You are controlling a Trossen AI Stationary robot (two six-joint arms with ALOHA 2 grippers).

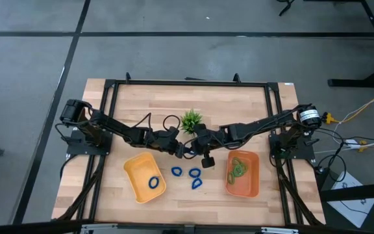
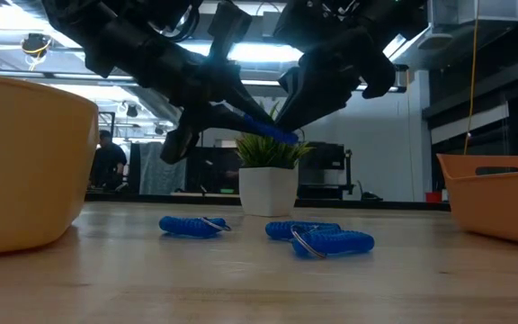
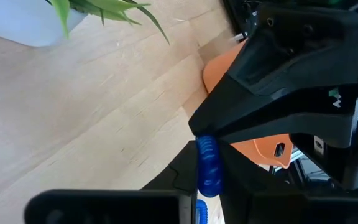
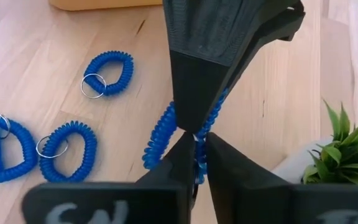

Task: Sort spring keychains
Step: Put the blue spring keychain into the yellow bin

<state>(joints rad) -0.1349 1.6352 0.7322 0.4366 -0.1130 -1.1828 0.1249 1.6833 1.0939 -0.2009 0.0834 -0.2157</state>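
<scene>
My two grippers meet above the table's middle, left gripper [image 1: 179, 148] and right gripper [image 1: 191, 149], both shut on one dark blue spring keychain [image 2: 268, 129] held in the air between them. Three more blue keychains [image 4: 107, 74], [image 4: 67, 149], [image 4: 5, 155] lie flat on the wood below. A yellow tray [image 1: 135, 170] holds one blue keychain [image 1: 154, 182]. An orange tray [image 1: 252, 185] holds light green keychains [image 1: 239, 168]. My left gripper [image 4: 191, 121] pinches the blue keychain's coil [image 4: 211, 115] between its two fingertips, slanting down from the table's left. The keychain is lifted clear. My right gripper [image 4: 197, 146] pinches the same coil [image 4: 198, 154] between its two fingers, slanting down from the table's right, just beside the left gripper's tips. The loop's free part [image 4: 159, 138] hangs beside the fingers, clear of the table.
A small spiky green plant in a white pot [image 1: 191, 120] stands just behind the grippers. The yellow tray sits near the table's left, the orange tray near its right, with the loose blue keychains [image 1: 194, 173] between them. A person [image 2: 108, 162] shows in the room beyond.
</scene>
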